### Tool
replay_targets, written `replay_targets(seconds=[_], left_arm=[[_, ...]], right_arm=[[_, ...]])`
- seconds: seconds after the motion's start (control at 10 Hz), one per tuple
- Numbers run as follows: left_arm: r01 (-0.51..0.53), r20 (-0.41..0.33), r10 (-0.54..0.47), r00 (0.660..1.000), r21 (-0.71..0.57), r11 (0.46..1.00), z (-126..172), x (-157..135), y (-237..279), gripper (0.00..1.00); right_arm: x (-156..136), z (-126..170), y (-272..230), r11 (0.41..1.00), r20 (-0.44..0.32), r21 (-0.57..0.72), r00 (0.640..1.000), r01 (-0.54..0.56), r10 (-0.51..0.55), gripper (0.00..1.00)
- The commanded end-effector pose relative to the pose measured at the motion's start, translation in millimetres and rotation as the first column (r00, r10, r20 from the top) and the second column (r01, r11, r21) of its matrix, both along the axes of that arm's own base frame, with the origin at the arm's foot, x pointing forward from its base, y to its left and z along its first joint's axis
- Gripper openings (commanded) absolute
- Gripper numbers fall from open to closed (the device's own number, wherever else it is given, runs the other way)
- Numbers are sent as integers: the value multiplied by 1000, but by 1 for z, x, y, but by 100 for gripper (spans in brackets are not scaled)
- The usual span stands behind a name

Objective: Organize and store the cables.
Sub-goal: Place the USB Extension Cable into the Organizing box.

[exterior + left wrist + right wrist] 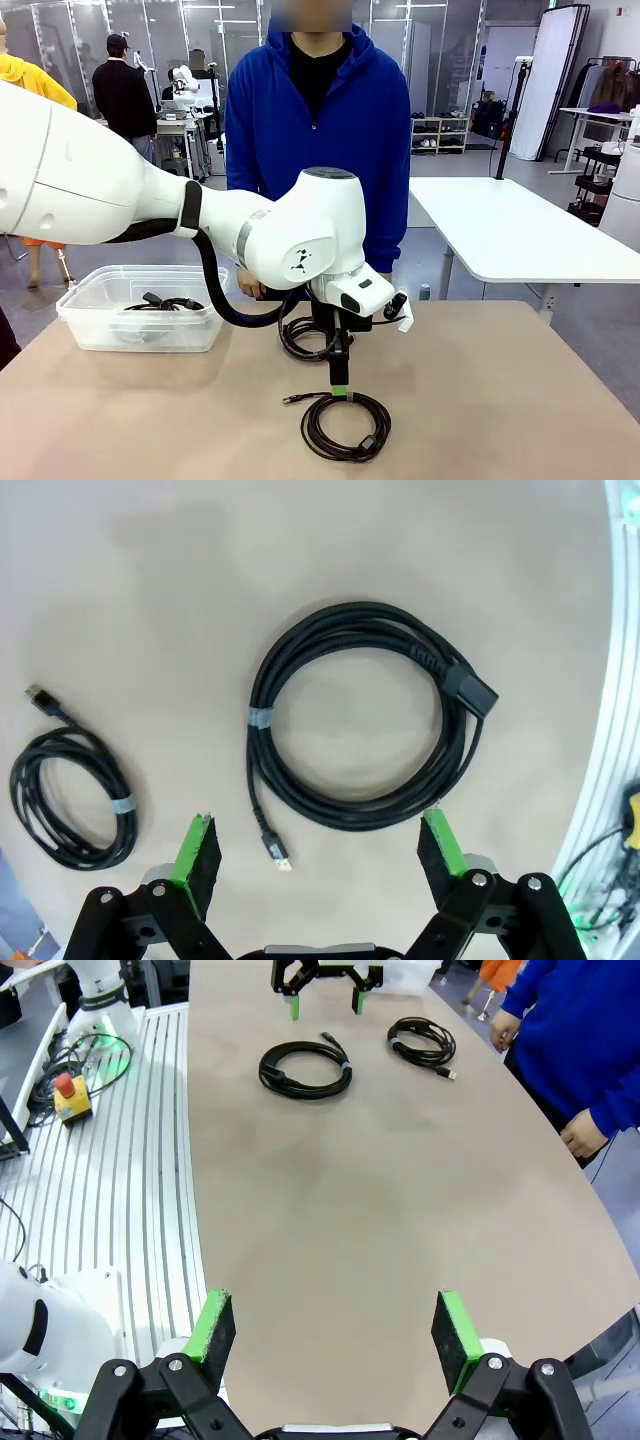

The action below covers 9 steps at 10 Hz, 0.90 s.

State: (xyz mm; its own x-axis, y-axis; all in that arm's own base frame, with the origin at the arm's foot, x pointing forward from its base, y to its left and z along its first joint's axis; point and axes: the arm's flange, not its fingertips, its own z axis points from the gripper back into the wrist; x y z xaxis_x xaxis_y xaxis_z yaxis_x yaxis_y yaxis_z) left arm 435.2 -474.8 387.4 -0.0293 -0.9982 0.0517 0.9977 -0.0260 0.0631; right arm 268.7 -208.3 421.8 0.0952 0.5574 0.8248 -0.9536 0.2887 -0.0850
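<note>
Table: beige top (pixel 520 400) in an open workroom, with a person (pixel 315 130) in a blue hooded top standing at the far edge.
Left gripper: the left gripper (pixel 318 830) points down at the table with its jaws spread wide. Nothing is clamped between the green pads (pixel 197 850).
Large cable: the large cable (pixel 350 612), a black coil bound with a pale band, lies flat on the table straight ahead of the left jaws. It fills most of the gap between them.
Large cable ends: its small flat plug lies between the two pads, nearer the one at picture left. Its chunky connector sits at the coil's far side, past the other pad.
Small cable: the small cable (pixel 124 806), a tighter black coil with a pale band, lies outside the left jaws, beyond the pad at picture left. It is apart from the large cable, and its plug end trails away from the gripper.
Bin: a clear plastic bin (pixel 90 335) stands on the table well off to one side of the left jaws, with a stored cable (pixel 165 302) lying in it.
Right gripper: the right gripper (pixel 335 1310) has its jaws fully apart and holds nothing, with bare table top between and just ahead of them.
From the right jaws: both loose coils lie far ahead, close under the left gripper.
Rail: a yellow box with a red button (pixel 68 1095) sits on white slats, far ahead and to picture left of the right jaws.
</note>
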Motion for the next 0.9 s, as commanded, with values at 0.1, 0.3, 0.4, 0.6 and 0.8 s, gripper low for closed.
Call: replay_targets(seconds=[0.1,0.3,0.4,0.6,0.8], left_arm=[[4,9,-4,1000,26,1000,-19,2,-18,100],[27,28,-28,999,34,999,-34,5,-22,100],[29,38,-30,999,28,999,-42,11,-22,100],[54,16,-54,998,17,998,-58,15,-23,100],[74,-12,-74,997,-19,997,-66,18,-22,100]], right_arm=[[1,0,1,1000,16,6,1000,6,-6,100],[1,0,1,1000,16,6,1000,6,-6,100],[1,0,1,1000,16,6,1000,6,-6,100],[1,0,1,1000,16,6,1000,6,-6,100],[1,0,1,1000,16,6,1000,6,-6,100]])
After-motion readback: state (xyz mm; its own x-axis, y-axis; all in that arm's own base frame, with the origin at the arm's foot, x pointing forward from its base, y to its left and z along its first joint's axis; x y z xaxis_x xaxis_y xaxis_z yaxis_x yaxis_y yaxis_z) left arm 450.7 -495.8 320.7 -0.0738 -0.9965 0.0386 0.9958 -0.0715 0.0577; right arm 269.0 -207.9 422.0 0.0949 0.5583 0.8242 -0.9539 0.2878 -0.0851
